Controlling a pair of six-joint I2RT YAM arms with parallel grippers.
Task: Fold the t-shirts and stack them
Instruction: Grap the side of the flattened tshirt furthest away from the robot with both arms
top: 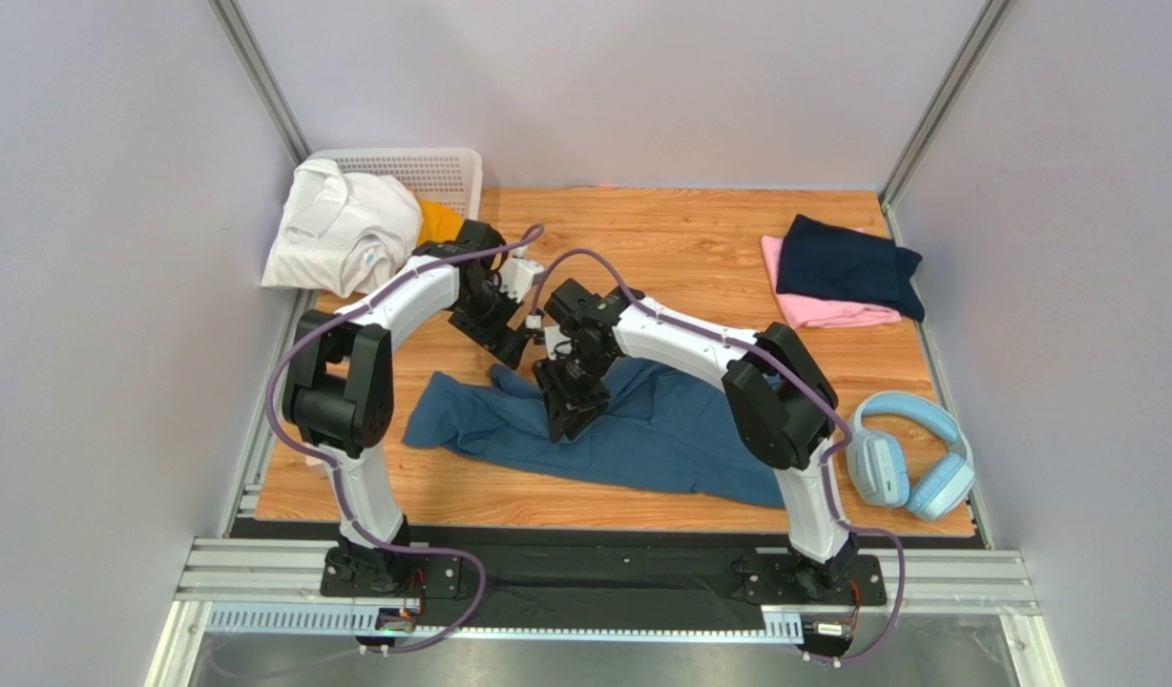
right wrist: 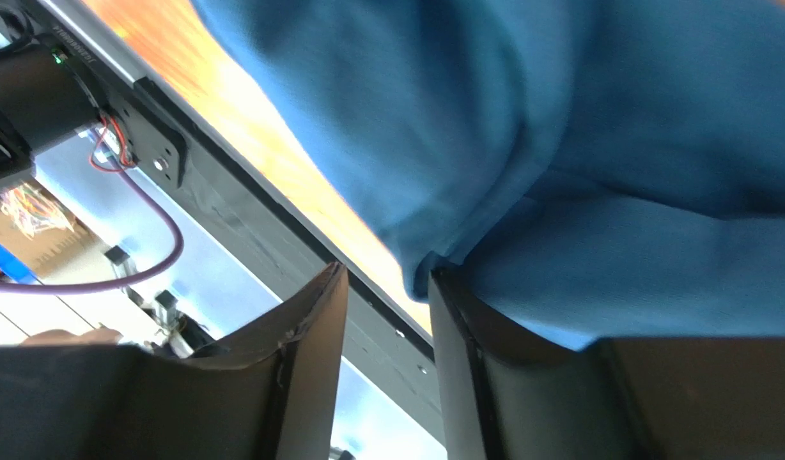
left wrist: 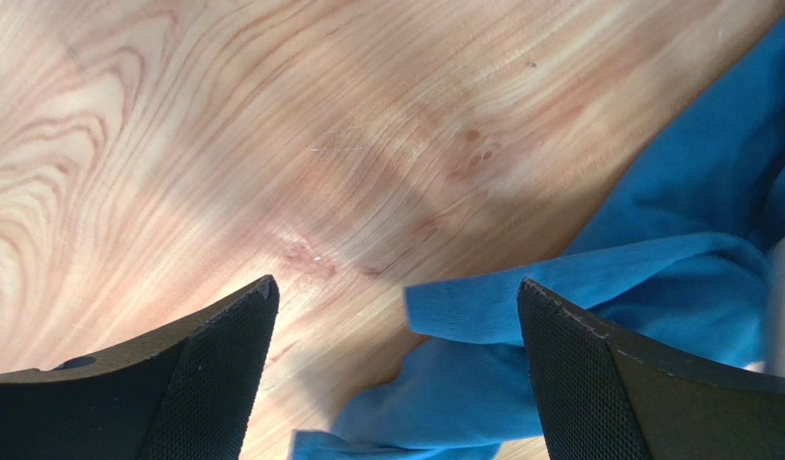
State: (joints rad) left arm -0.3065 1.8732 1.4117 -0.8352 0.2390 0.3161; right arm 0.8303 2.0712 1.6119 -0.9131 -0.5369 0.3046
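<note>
Teal-blue t-shirt (top: 664, 437) lies unfolded and rumpled on the wooden surface (top: 664, 244), well apart from the white lattice basket (top: 441, 169), out toward the near edge. Both pincers hang over the part of that shirt closest to the basket.

Left pincer (left wrist: 396, 285): wide open, holding nothing. There is bare wood under it, and a blue fold reaches in between its fingers (left wrist: 214, 374) on the side away from the basket.

Right pincer (right wrist: 387, 271): partly open, with a clear gap between the jaws and nothing in the gap. Cloth bunches against one finger (right wrist: 492, 383), probably touching it; the wrist view is too blurred to be sure.

White garment (top: 341, 229) is heaped on the basket's rim, with an orange garment (top: 437, 222) just beside it, against the basket. Folded navy t-shirt (top: 850, 262) sits on a folded pink t-shirt (top: 814, 308) at the far edge, well apart from the basket on the opposite side. Light-blue headphones (top: 910, 458) lie in the corner diagonally opposite the basket, near the blue shirt but apart from it.
</note>
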